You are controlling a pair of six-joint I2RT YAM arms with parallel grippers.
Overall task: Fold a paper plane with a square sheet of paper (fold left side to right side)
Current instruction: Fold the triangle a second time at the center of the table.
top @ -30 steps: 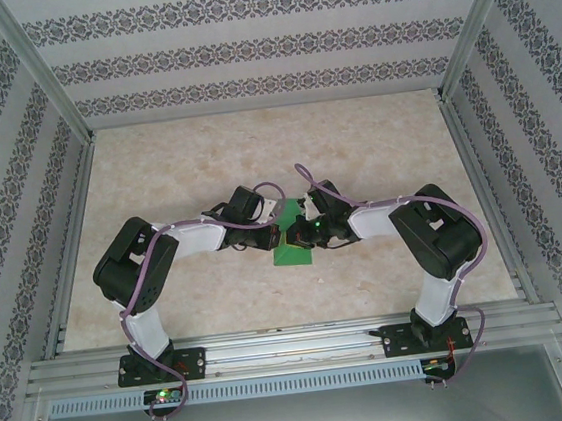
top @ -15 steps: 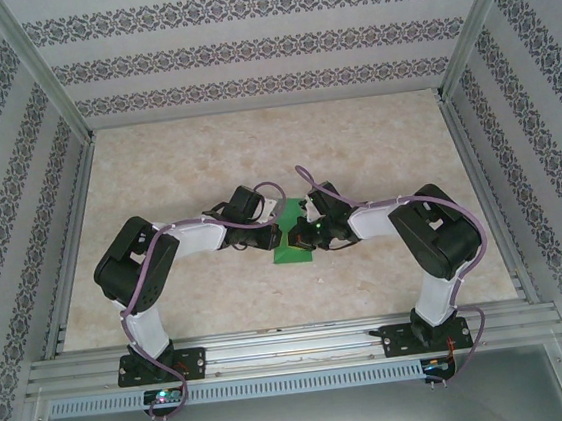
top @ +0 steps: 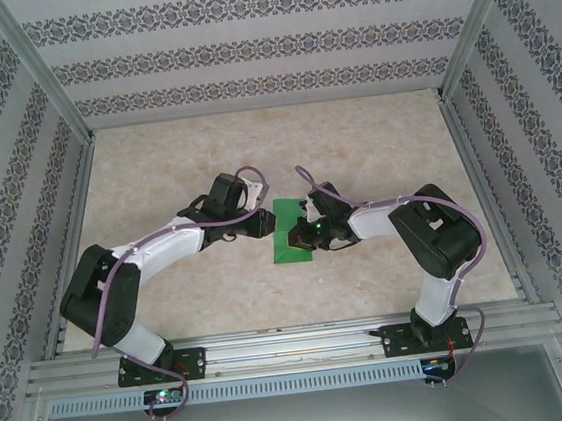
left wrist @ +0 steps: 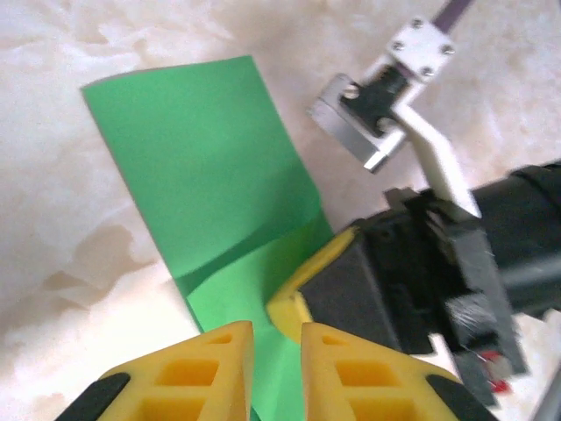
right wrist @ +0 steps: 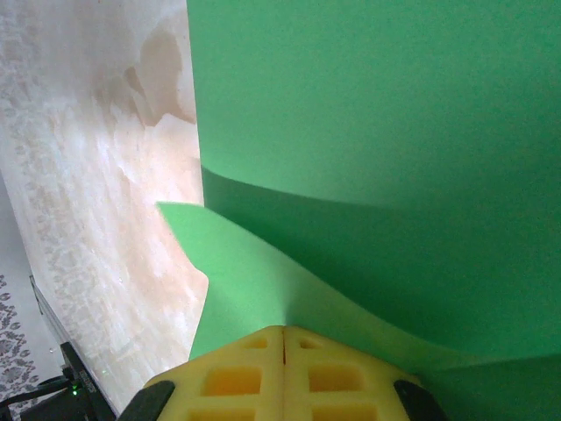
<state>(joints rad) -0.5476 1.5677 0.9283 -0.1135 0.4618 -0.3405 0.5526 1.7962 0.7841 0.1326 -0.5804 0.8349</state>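
Note:
The square sheet of paper (top: 288, 240) is bright green and lies on the table between the two arms, doubled over into a narrow upright rectangle. In the left wrist view the sheet of paper (left wrist: 210, 167) shows a loose upper layer with a shadowed fold line. My left gripper (top: 270, 224) hangs above the paper's left edge. Its yellow fingers (left wrist: 219, 368) stand a little apart over the paper with nothing between them. My right gripper (top: 306, 230) is at the right edge, shut, and a raised flap of the paper (right wrist: 263, 281) runs into its closed tips (right wrist: 284, 331).
The beige marbled table (top: 375, 150) spreads wide on all sides of the paper. Patterned walls and metal frame posts (top: 40, 65) enclose it. An aluminium rail (top: 295, 348) carries both arm bases along the near edge. The right arm's black wrist (left wrist: 456, 263) crowds close to my left fingers.
My left gripper has parted its fingers and risen straight up off the paper. More of the green paper now shows. The right arm has stayed put.

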